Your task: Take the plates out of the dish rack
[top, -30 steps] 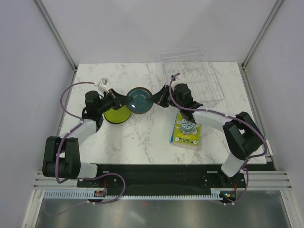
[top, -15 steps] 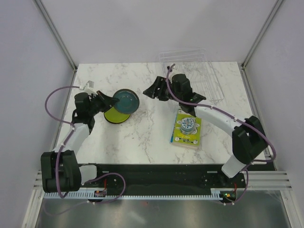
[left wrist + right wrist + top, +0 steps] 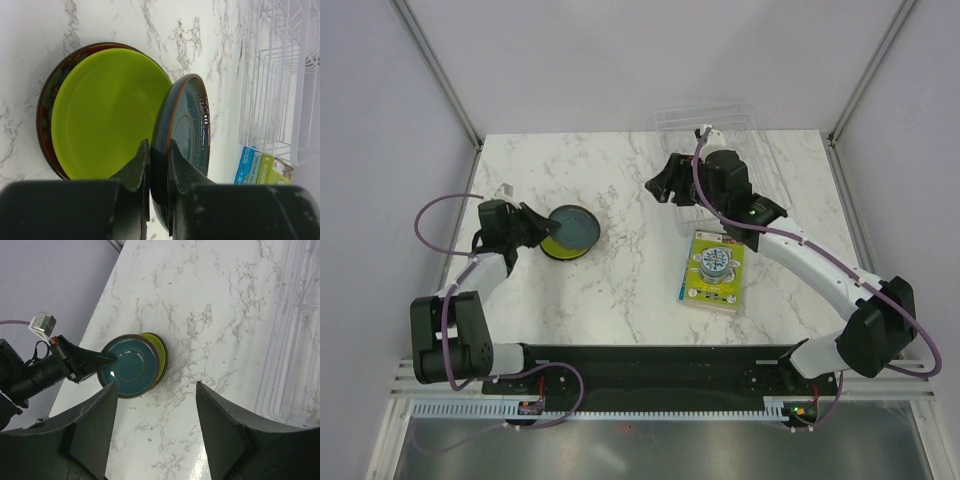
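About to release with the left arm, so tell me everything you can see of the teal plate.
The teal plate is round and glossy, like glazed ceramic, with concentric ridges and a thin brownish edge. The left gripper is shut on its rim. It is tilted over the lime green plate on the table, apart from the dish rack; contact underneath is unclear.

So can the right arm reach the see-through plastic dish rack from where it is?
Probably yes. The right gripper is open and holds nothing, and the clear ribbed dish rack lies just beside it, with nothing in between that I can see.
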`<act>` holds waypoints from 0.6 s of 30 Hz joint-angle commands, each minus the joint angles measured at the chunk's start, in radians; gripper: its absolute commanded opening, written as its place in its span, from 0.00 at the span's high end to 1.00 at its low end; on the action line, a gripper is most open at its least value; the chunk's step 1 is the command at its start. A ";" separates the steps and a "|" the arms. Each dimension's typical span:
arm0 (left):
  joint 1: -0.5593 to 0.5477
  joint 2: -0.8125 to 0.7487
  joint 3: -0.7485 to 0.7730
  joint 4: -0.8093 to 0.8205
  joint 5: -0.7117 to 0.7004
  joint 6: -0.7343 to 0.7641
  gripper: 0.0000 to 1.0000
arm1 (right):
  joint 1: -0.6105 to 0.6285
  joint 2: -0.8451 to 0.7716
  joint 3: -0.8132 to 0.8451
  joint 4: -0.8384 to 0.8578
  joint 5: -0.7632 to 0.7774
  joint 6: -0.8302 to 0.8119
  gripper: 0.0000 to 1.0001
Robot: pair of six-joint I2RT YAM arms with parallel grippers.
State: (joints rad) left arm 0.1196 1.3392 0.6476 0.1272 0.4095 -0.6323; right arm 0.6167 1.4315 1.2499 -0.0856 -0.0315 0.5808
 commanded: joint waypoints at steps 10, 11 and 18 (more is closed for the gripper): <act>0.034 0.012 -0.008 0.025 -0.057 0.040 0.98 | -0.021 -0.022 -0.053 -0.025 0.001 -0.035 0.29; 0.032 0.020 -0.008 0.025 -0.058 0.042 0.98 | -0.021 -0.023 -0.058 -0.023 -0.001 -0.035 0.29; 0.035 0.061 -0.008 0.037 -0.061 0.043 0.97 | -0.032 -0.023 -0.073 -0.028 -0.019 -0.038 0.29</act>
State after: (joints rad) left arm 0.1501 1.3884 0.6315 0.1104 0.3470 -0.6155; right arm 0.5953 1.4315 1.1847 -0.1242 -0.0299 0.5594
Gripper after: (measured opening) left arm 0.150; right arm 0.706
